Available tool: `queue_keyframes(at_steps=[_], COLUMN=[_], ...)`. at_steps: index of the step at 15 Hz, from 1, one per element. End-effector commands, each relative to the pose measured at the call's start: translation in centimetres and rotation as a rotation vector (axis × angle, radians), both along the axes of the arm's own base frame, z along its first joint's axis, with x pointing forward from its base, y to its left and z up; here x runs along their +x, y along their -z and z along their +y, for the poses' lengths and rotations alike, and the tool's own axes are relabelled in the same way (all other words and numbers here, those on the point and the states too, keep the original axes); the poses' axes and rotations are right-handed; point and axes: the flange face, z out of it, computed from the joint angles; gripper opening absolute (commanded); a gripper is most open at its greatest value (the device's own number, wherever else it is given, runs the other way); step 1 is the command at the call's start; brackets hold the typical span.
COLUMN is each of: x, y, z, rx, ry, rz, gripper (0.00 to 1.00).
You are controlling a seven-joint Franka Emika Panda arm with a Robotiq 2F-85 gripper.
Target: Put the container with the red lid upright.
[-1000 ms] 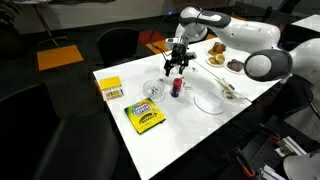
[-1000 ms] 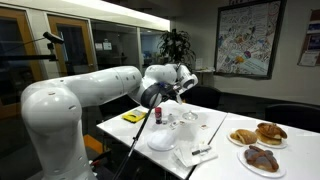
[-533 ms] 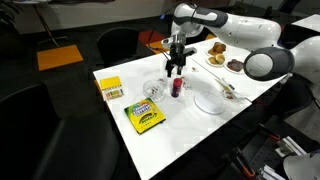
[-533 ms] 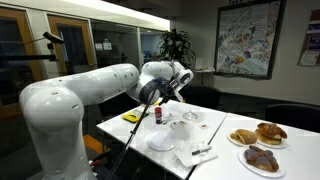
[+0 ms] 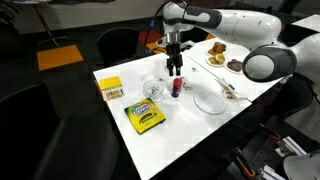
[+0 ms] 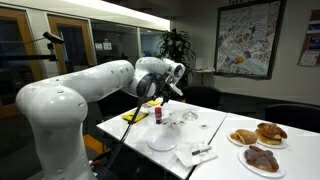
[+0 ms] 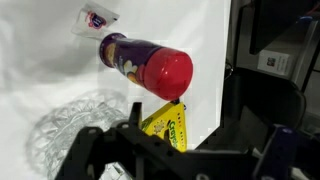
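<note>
The container with the red lid [image 5: 178,87] is seen standing upright on the white table [image 5: 190,125], cap uppermost, just below the pincer [image 5: 175,70] and apart from it. In the wrist view the red cap is turned toward the camera, and the container [image 7: 150,62] is shown ahead of the fingertips, not between them. The pincer is spread wide open and nothing is gripped. Its 2 fingers [image 7: 88,150] are pointed down at the table.

A clear glass bowl [image 5: 153,91] is set just beside the container, below the pincer and off to one side. A flat clear round lid [image 5: 210,100] is laid on the opposite side. A yellow crayon box [image 5: 145,118] is placed farther out from the pincer, past the bowl. A smaller yellow box [image 5: 110,88] is well apart from it. Pastries [image 6: 265,131] are found far from the pincer, near the table's edge.
</note>
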Motion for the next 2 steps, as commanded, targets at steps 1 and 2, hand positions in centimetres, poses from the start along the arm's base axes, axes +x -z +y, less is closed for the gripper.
queue_keyframes(at_steps=[1,2], x=[0.66,0.84], y=[-1.10,-1.10], z=[0.79,0.99], rx=[-0.159,-0.196], ry=[-0.017,-0.024], rz=[-0.068,-0.087], gripper=[1.00,1.00])
